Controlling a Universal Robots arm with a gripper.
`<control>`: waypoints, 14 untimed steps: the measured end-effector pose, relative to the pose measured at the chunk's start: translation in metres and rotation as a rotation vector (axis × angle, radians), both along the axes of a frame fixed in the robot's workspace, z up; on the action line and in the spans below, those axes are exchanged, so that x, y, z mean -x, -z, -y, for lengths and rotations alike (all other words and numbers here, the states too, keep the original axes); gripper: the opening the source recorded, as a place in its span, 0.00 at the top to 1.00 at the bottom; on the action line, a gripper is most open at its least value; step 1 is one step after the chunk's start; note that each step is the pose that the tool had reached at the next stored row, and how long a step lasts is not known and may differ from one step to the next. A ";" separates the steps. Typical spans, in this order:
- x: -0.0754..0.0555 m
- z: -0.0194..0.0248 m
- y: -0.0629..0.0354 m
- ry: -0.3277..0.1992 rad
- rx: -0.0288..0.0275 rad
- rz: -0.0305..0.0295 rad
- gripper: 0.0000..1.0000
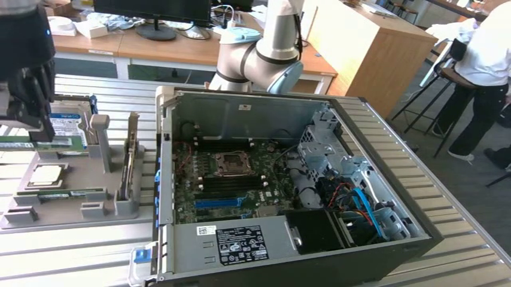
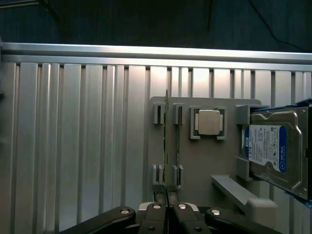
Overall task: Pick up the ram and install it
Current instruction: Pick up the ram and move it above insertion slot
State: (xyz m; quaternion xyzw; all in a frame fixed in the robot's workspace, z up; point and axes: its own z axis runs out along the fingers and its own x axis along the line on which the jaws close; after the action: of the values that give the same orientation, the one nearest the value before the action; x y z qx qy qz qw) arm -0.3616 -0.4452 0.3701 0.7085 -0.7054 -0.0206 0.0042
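Wrist view: the ram (image 2: 166,141) is pinched edge-on between the closed fingers (image 2: 158,189), over the slots of a grey holder (image 2: 195,161). A second stick (image 2: 178,146) is seen just beside it, then a silver processor (image 2: 209,122) and a blue-labelled hard drive (image 2: 265,148). The holder is carried by a ribbed metal worktop (image 2: 73,146).
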 end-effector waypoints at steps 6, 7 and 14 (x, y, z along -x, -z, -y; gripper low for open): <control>0.000 0.0000 -0.0113 0.000 -0.0001 0.0001 0.89; 0.000 0.0000 -0.0124 0.000 0.0000 0.0000 0.89; 0.000 0.0000 -0.0200 0.000 -0.0001 0.0000 0.89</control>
State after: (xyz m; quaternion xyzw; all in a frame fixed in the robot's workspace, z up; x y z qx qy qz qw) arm -0.3616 -0.4452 0.3901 0.7085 -0.7054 -0.0206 0.0041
